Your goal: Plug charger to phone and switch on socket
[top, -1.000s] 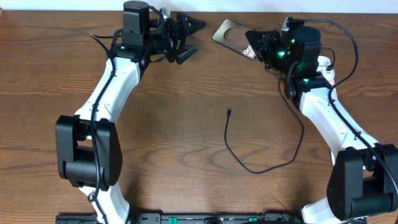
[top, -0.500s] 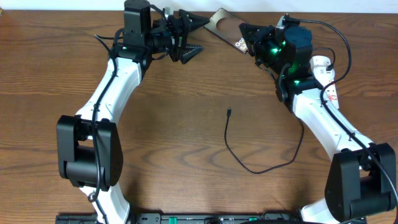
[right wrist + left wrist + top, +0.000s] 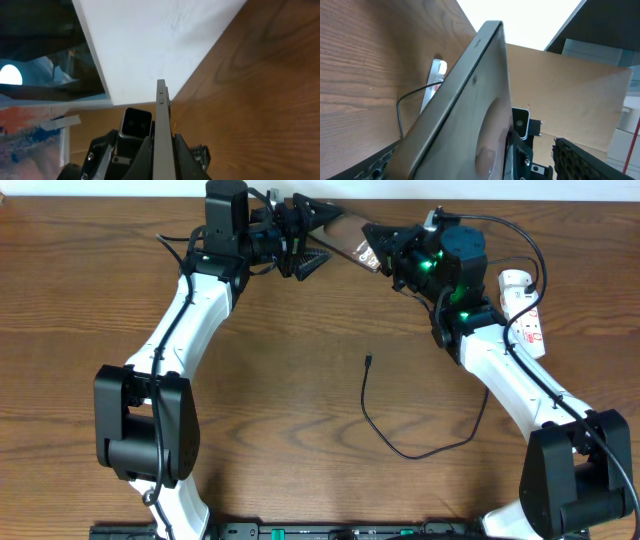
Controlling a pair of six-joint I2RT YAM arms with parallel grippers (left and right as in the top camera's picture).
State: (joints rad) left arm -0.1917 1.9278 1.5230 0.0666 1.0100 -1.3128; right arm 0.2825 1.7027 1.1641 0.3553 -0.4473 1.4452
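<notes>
The phone (image 3: 352,232) is held up off the table at the back, a bronze-grey slab. My right gripper (image 3: 380,244) is shut on its right end. In the right wrist view the phone (image 3: 161,107) shows edge-on, pinched in the right gripper (image 3: 162,150). My left gripper (image 3: 327,235) is open, with the phone's left end between its fingers. The phone (image 3: 470,100) fills the left wrist view, inside the left gripper (image 3: 475,166). The charger (image 3: 400,438) lies loose in mid-table, its tip (image 3: 368,361) free. The white socket (image 3: 526,305) lies at the right, beside my right arm.
The table's back edge runs right behind both grippers. My right arm's own thick black cable (image 3: 535,250) loops over the socket. In the left wrist view the socket (image 3: 434,82) and a thin black cable (image 3: 400,112) show past the phone.
My right gripper has carried the phone left and towards the back edge, into my left gripper's open jaws. The left gripper has shifted slightly right. The socket has come further into view.
</notes>
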